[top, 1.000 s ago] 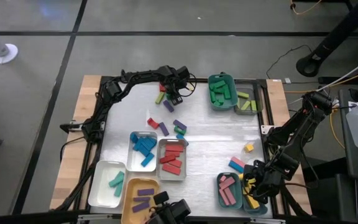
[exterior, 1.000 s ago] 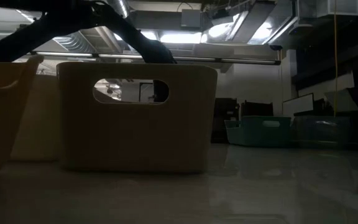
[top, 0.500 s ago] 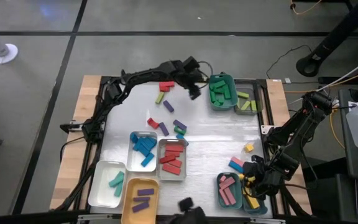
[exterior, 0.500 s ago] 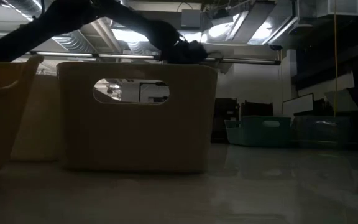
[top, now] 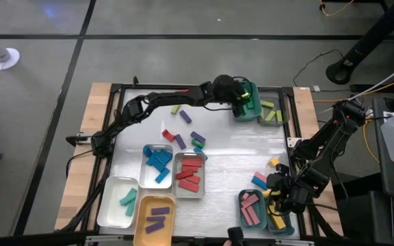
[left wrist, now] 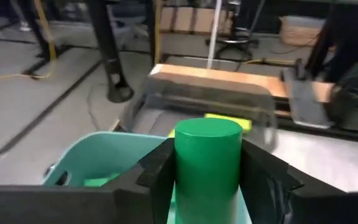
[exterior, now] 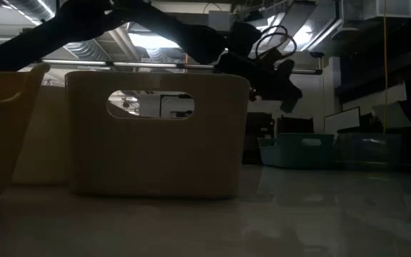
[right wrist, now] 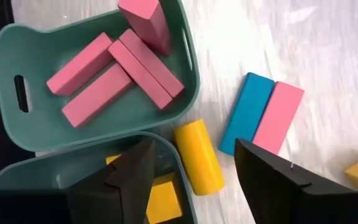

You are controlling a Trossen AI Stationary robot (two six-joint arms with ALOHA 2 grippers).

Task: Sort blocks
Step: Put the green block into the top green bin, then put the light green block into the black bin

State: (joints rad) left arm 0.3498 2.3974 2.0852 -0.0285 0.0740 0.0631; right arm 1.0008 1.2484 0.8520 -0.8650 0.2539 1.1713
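No legible text, label, brand, number or sign appears in any view.

The green cylindrical block is cut off by the left wrist view's edge; the clear tray behind it is blurred.

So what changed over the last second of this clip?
The left gripper carried a green block from the loose blocks at the table's far middle, rightward to above the teal tray of green blocks, block between its fingers. The right gripper stayed near the pink and yellow trays.
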